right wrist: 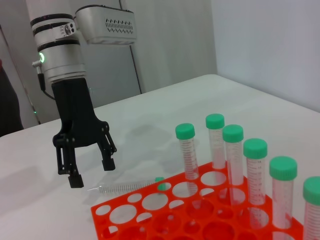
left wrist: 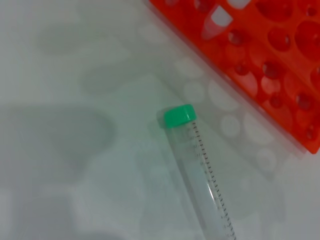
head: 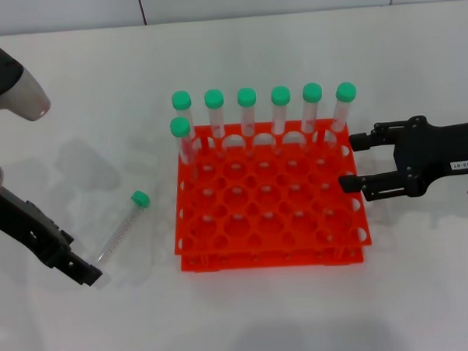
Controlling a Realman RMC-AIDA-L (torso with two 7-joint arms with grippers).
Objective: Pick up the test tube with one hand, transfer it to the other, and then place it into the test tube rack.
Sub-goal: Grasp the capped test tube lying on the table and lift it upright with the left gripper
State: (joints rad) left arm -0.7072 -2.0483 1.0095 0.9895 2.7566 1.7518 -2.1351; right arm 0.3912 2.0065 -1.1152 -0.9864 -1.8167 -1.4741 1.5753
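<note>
Near the tabletop's left edge, the left gripper [right wrist: 90,170] hangs fingers-down and spread above the test tube [head: 122,230], which lies flat beside the test tube rack [head: 269,220]. At the rack's right edge, the right gripper [head: 356,162] reaches in slanting downward, its fingers apart and empty.

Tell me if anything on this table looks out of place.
One test tube lies flat on the table, left of the test tube rack, while seven others stand upright in it. The open left gripper hovers above it.
</note>
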